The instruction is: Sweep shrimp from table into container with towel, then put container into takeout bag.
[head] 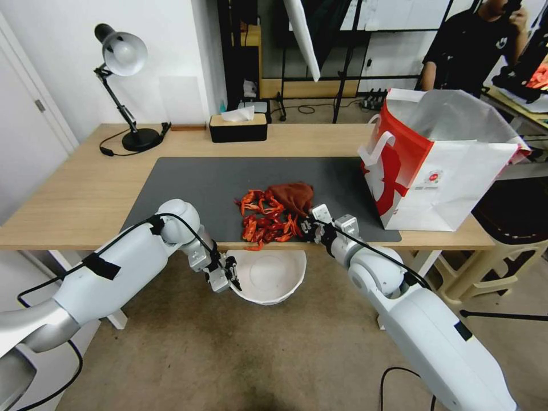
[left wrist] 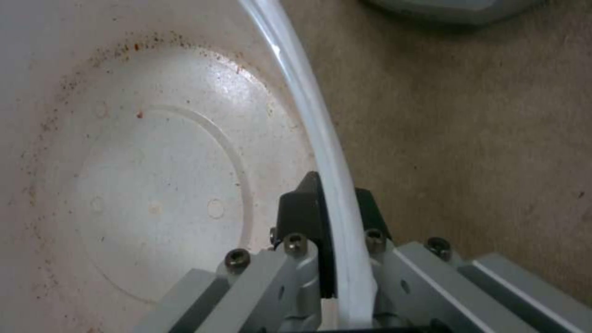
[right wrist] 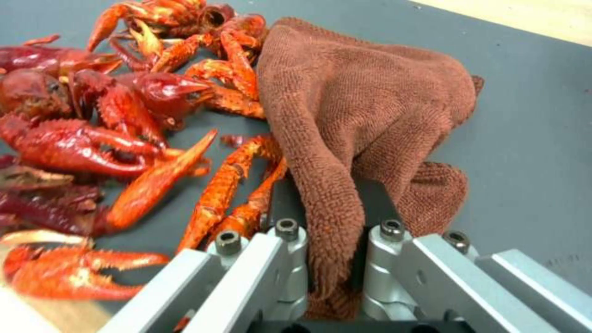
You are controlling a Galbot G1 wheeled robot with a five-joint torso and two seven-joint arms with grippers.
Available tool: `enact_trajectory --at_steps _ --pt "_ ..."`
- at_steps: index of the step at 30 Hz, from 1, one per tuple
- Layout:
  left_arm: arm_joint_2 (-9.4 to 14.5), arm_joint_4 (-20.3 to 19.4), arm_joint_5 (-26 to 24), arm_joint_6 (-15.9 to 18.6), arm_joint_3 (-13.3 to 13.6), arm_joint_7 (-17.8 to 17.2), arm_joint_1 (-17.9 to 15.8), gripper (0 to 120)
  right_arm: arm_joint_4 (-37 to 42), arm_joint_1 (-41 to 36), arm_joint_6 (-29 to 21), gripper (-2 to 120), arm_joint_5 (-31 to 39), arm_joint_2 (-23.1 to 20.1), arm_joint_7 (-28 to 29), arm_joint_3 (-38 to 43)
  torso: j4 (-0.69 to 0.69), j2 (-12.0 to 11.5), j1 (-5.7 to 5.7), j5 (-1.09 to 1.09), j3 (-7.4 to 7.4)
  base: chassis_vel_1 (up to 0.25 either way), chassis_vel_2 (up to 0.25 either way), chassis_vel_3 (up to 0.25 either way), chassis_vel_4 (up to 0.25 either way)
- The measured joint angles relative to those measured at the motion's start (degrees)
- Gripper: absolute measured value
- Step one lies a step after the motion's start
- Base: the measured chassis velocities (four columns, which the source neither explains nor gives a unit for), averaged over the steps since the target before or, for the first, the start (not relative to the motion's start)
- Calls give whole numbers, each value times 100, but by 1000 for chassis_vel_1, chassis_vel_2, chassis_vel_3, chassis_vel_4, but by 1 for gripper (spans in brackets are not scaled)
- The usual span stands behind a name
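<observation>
A pile of red-orange shrimp [head: 264, 220] lies on the dark mat near the table [head: 80, 194] front edge, some at the very edge; the same shrimp [right wrist: 117, 138] crowd one side of the right wrist view. The rust-red towel [head: 292, 196] lies against them, and my right gripper [head: 309, 224] is shut on a fold of the towel [right wrist: 345, 134]. The white container [head: 268, 277] hangs just below the table edge under the pile. My left gripper [head: 228, 277] is shut on the container rim [left wrist: 336, 185]. The bowl inside holds no shrimp. The takeout bag [head: 439, 162] stands open at the right.
A black tissue box [head: 238, 127] and a desk lamp [head: 128, 85] stand along the table's far edge. A stool [head: 502, 228] stands beside the table's right end, below the bag. Bare floor lies beneath the held container.
</observation>
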Motion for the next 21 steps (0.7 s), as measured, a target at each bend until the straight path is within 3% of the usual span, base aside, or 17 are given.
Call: enact_trajectory --at_steps 21 --pt "18 -1 -69 16 0 20 -28 0 522 -447 -50 4 -111 1 81 181 -1 0 1 0 1 0 0 0 0"
